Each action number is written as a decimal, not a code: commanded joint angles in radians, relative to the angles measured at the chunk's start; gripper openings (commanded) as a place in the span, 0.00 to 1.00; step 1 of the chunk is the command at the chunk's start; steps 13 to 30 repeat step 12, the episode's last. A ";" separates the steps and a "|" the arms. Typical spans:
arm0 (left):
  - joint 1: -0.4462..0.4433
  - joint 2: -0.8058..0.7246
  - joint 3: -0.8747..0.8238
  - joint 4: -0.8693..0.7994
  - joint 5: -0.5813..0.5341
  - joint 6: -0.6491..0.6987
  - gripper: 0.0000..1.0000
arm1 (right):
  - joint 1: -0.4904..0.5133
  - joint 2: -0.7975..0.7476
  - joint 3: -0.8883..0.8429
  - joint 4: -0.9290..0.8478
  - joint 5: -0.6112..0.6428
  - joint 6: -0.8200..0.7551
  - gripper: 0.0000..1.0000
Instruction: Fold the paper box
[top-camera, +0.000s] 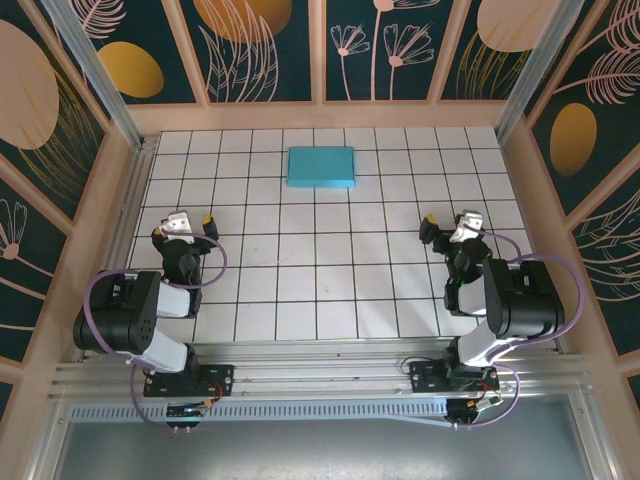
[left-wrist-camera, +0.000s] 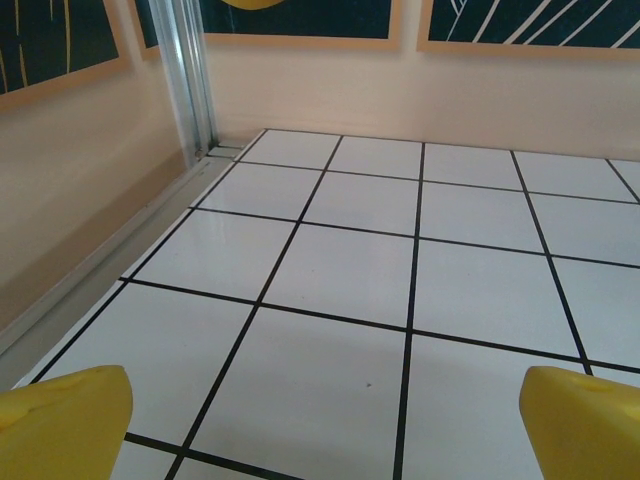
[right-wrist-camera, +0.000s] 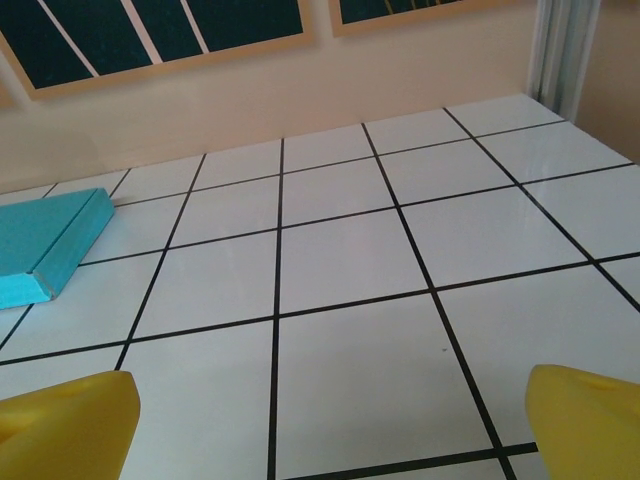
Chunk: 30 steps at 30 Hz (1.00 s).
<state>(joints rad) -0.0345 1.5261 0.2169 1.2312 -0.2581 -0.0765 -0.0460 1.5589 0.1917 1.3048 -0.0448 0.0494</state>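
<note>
Pincer on the left (top-camera: 183, 224): released, yellow fingertips (left-wrist-camera: 65, 420) spread wide, bare tile between them and nothing grasped. Pincer on the right (top-camera: 453, 225): released likewise, grasping nothing, aimed across the white tiled bench (top-camera: 330, 290) toward the back wall (top-camera: 400, 115). Both low at the near side, well apart from the paper box (top-camera: 321, 166).

Paper box: flat on the bench at the far middle, near the back wall, light blue side outward, roughly squared to the tile lines. From the right wrist, the same paper box (right-wrist-camera: 45, 245) at far left: a shallow rectangular form, flat top, low side wall, crisp edges.

Judged from that shape: looks already folded up into a closed box, with no flap sticking out or lying loose on the tiles. No telling about a last flap or tuck on the hidden far side. Little or nothing left of the task by the look of it; at most a check of that far edge.

As a container: closed on top, inside hidden, contents impossible to tell. Nothing resting on the top, nothing touching the sides.
</note>
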 joint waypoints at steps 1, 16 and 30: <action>0.005 -0.009 0.009 0.059 -0.007 -0.024 0.99 | 0.005 0.009 0.015 0.055 0.020 -0.026 0.99; 0.005 -0.007 0.009 0.059 -0.008 -0.022 0.99 | 0.025 0.011 0.004 0.078 0.063 -0.042 0.99; 0.005 -0.007 0.009 0.059 -0.008 -0.022 0.99 | 0.025 0.011 0.004 0.078 0.063 -0.042 0.99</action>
